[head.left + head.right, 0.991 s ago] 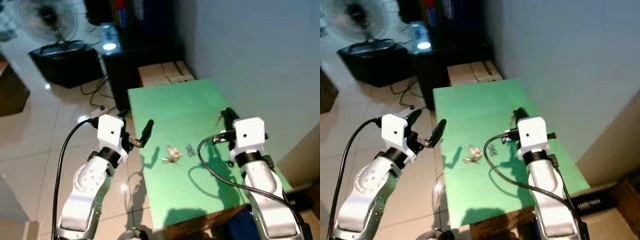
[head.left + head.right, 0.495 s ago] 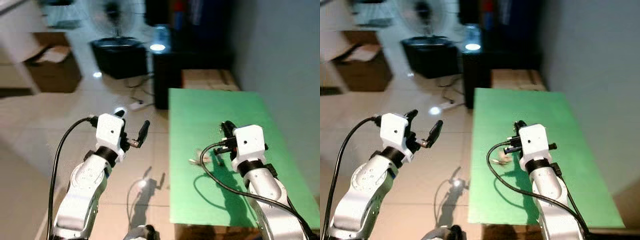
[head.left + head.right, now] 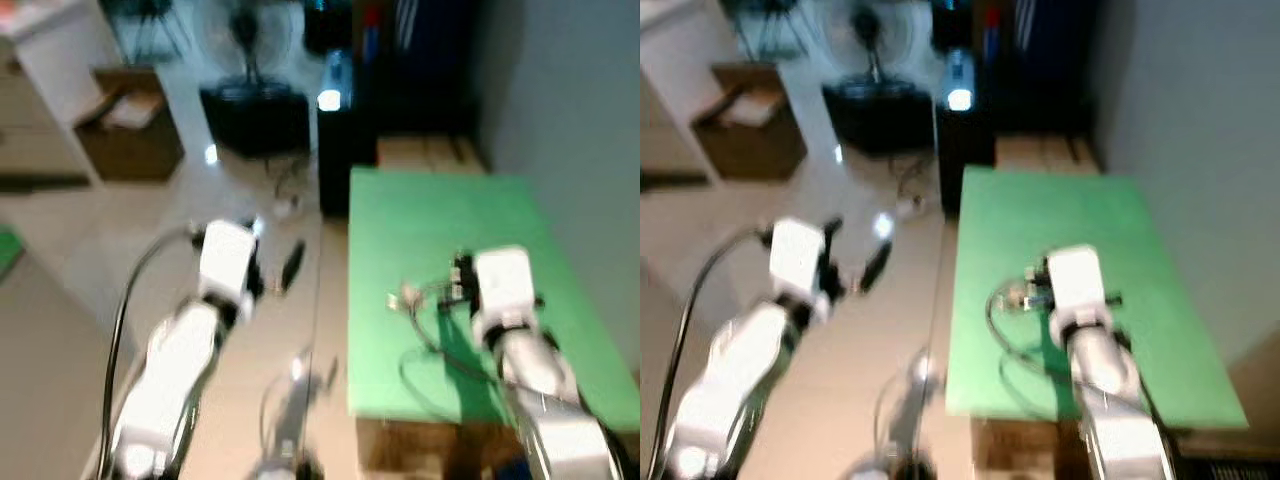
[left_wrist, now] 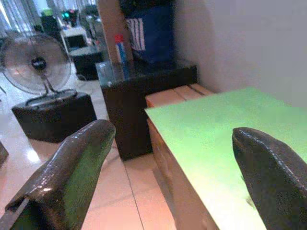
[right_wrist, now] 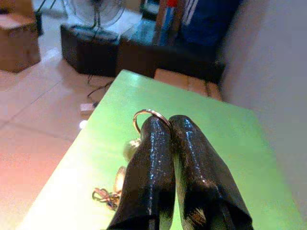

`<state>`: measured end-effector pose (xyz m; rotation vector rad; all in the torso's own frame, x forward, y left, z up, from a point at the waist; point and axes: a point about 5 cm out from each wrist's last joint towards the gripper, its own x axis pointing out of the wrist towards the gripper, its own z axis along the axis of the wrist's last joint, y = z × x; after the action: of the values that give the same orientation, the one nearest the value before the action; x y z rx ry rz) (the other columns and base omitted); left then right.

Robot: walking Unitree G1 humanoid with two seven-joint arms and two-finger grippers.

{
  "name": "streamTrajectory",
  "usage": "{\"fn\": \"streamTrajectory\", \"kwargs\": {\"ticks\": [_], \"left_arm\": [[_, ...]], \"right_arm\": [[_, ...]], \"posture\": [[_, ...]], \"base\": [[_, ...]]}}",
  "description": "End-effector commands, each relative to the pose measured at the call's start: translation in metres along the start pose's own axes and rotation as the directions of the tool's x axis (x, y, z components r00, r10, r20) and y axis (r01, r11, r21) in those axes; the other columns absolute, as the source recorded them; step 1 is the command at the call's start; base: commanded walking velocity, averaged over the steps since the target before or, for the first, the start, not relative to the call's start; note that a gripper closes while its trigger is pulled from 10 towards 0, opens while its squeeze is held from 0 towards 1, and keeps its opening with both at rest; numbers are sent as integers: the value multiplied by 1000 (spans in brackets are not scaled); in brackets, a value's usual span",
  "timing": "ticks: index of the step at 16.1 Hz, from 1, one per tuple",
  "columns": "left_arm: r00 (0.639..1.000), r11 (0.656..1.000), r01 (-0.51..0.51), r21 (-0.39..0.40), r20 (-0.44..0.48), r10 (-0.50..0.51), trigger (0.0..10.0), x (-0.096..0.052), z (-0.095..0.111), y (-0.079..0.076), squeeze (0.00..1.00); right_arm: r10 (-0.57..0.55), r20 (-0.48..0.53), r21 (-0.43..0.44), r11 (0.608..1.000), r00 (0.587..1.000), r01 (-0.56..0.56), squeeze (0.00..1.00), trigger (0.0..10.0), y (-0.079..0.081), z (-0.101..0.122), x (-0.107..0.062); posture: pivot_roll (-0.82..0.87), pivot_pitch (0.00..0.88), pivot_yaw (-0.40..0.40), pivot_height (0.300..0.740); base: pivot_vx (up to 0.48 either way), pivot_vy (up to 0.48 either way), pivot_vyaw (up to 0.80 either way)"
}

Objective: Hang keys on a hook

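Note:
The keys (image 5: 109,194) are a small bunch with a pale charm (image 5: 129,146) and a thin metal ring (image 5: 147,115). They are above the green table (image 3: 440,220), hanging from my right gripper's fingertips. That gripper's two black fingers (image 5: 153,158) are pressed together, and the ring sits at their tips. In the blurred head view the keys (image 3: 404,297) hang just left of the right gripper (image 3: 460,278). My left gripper (image 4: 175,139) is open and holds nothing. It hangs over the floor, left of the table's edge (image 3: 285,265).
A dark low cabinet (image 4: 139,86) and a cardboard box (image 4: 177,93) stand beyond the table's far end. A standing fan (image 4: 36,64) sits on a black box to the left. A pale wall (image 3: 570,120) runs along the table's right side. Tiled floor (image 3: 90,260) lies to the left.
The whole picture has swung and blurred, so the camera has moved. The keys, which hung from the right gripper a second ago, are still at its fingertips.

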<state>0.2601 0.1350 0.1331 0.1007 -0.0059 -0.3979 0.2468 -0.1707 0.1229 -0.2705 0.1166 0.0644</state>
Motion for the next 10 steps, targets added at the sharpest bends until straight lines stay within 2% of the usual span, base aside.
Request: {"fn": "streamTrajectory", "kwargs": {"ticks": [1,7,10], "left_arm": [[1000,1000,-26,12,8,26,10000,1,3,3,0],[996,996,-84,11,-2,84,10000,-5,-1,6,0],[980,979,-197,49,-32,198,10000,-9,-9,12,0]], "right_arm": [[24,-10,1,1000,1000,-24,0,10000,2,0,-1],[145,10,2,989,989,-145,0,10000,17,5,5],[209,22,-8,978,978,-208,0,10000,20,7,11]], "posture": [[-100,0,52,740],[-86,0,30,740],[-50,0,-32,740]], "base": [[-307,0,0],[0,0,800],[0,0,800]]}}
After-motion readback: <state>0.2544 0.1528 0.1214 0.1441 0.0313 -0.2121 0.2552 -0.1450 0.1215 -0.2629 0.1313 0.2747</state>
